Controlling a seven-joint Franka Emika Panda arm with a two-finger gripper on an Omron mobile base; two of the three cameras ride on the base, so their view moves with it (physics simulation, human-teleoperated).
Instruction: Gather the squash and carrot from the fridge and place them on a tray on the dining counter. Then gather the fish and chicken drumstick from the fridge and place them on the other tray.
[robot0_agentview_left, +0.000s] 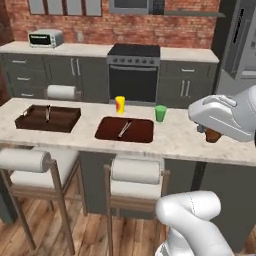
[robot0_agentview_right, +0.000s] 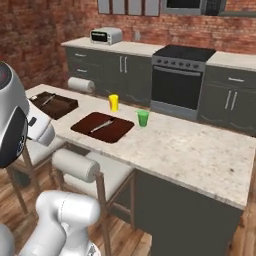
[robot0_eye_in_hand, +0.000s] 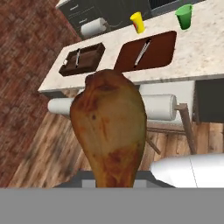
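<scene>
chicken drumstick (robot0_eye_in_hand: 109, 131) sits clamped in our gripper (robot0_eye_in_hand: 114, 178), the fingers closed narrowly on its thin end at the bottom of the hand view, the fat brown end pointing up and away from us. in the left base view we see a bit of that brown meat (robot0_agentview_left: 213, 135) under our white hand, over the right part of the dining counter (robot0_agentview_left: 175, 137).

beyond it, on the counter, lies a flat reddish-brown tray (robot0_agentview_left: 125, 129) near the middle, with a slim silvery thing (robot0_agentview_left: 124, 129) lying in it that we cannot name for sure. a darker walled tray (robot0_agentview_left: 48, 118) sits toward the left end, also with something thin inside. a yellow cup (robot0_agentview_left: 120, 104) and a green cup (robot0_agentview_left: 160, 113) stand near the counter's far edge, behind the flat tray. two stools (robot0_agentview_left: 136, 176) stand along the near edge.
</scene>
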